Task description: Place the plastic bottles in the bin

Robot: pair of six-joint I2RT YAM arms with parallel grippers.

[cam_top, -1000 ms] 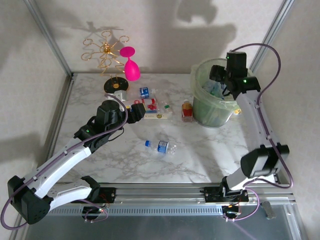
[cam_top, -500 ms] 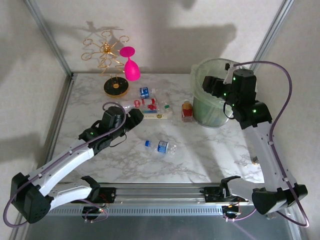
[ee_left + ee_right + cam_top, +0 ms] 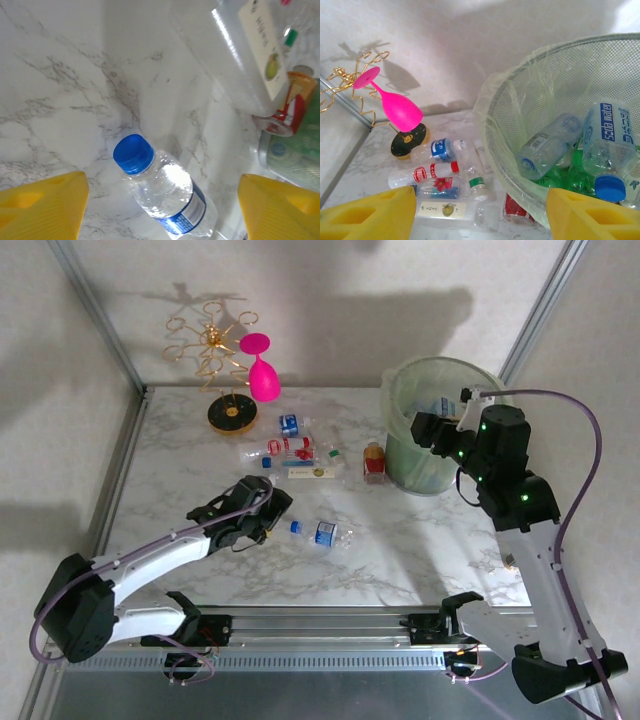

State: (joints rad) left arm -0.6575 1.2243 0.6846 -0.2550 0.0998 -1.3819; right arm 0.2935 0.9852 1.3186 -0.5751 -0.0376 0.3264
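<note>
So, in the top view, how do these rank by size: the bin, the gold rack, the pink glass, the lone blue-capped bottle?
1. bin
2. gold rack
3. pink glass and lone blue-capped bottle: about alike, so left unranked.

The left arm is stretched out low, left claw (image 3: 272,502) spread wide. The right arm is raised, right claw (image 3: 420,426) parted too.

Pale-green mesh bin (image 3: 402,452), bag-lined, upright at upper right of the top view, with clear and green bottles (image 3: 547,145) lying inside. Blue-capped bottle (image 3: 322,533), clear, on its side at centre. Bottle cluster (image 3: 295,452) flat above it; red-labelled bottle (image 3: 374,462) just beside the bin's left wall.
</note>
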